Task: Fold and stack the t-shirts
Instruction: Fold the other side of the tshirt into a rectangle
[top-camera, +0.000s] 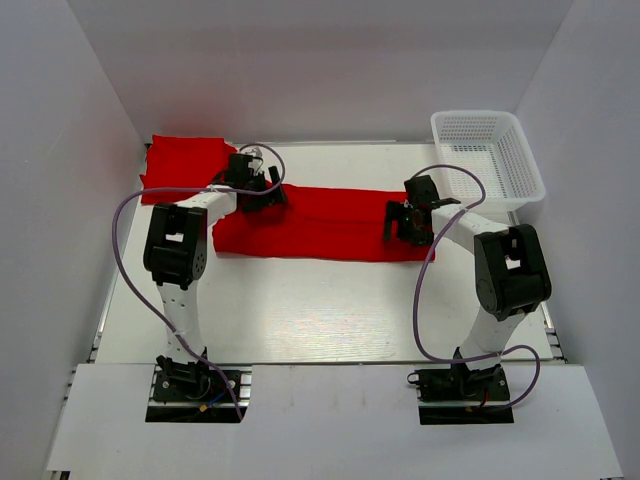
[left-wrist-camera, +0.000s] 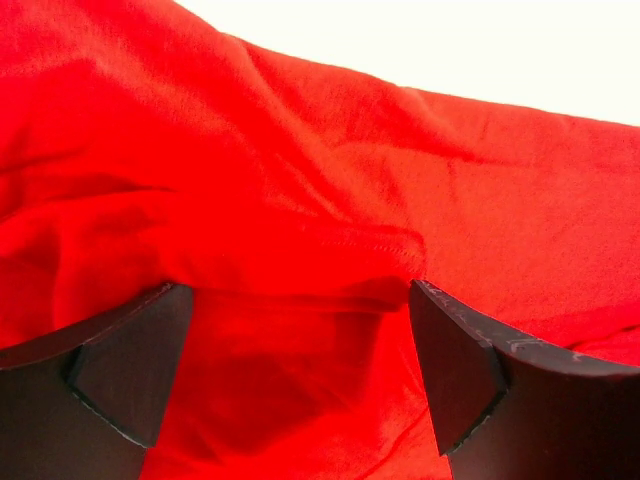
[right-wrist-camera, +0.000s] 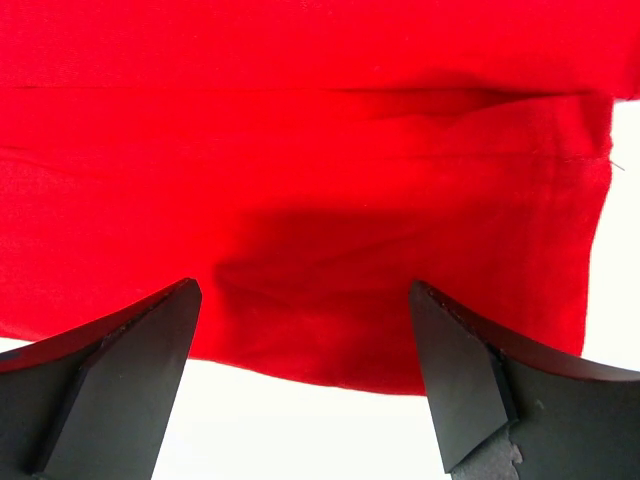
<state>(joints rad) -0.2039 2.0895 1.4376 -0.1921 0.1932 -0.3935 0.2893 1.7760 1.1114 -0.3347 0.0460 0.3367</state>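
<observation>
Cloth sets the terms here: the long t-shirt (top-camera: 320, 225) lies flat across the middle of the table (top-camera: 320, 310) as a narrow red band running left to right, seemingly already folded lengthwise. A second t-shirt (top-camera: 180, 165) sits as a smaller red patch at the far left corner, just beside the band's left end; whether the two touch cannot be told.

The left gripper (top-camera: 262, 192) hangs over the band's left end near its far edge, fingers spread wide and holding nothing. Its wrist view shows a raised, stitched fold (left-wrist-camera: 350, 243) of cloth lying between the fingertips. The right gripper (top-camera: 405, 225) hangs over the right end, equally spread and empty, with the band's near edge just behind its fingertips and cloth beneath them.

The step in hand looks like taking hold of the ends for a crosswise fold. To do it well, each arm should come down until one finger slides under every layer at its end, since a pinch on the top layer alone would peel the lengthwise fold open. Both should close on matching spots and lift together, keeping the band taut and its edges in line.

The white basket (top-camera: 490, 165) stands at the far right, apart from the cloth.
</observation>
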